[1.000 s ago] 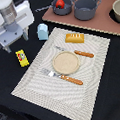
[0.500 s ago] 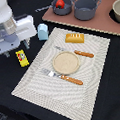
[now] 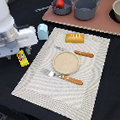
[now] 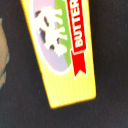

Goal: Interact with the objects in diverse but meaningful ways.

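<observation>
Butter block [image 3: 22, 58]: laid flat on the dark desk [image 3: 110, 94], just off the striped mat [image 3: 67, 90] at the exterior view's left.
Relation to jaws: directly beneath the wrist; its label fills the wrist view.
Long axis: seen running nearly up and down the wrist view [image 4: 60, 50].
Jaws: wide open, just above the butter.

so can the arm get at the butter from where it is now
Probably yes: the butter lies flat on bare dark cloth just under the arm, nothing touching it, and fills the wrist view.
</observation>
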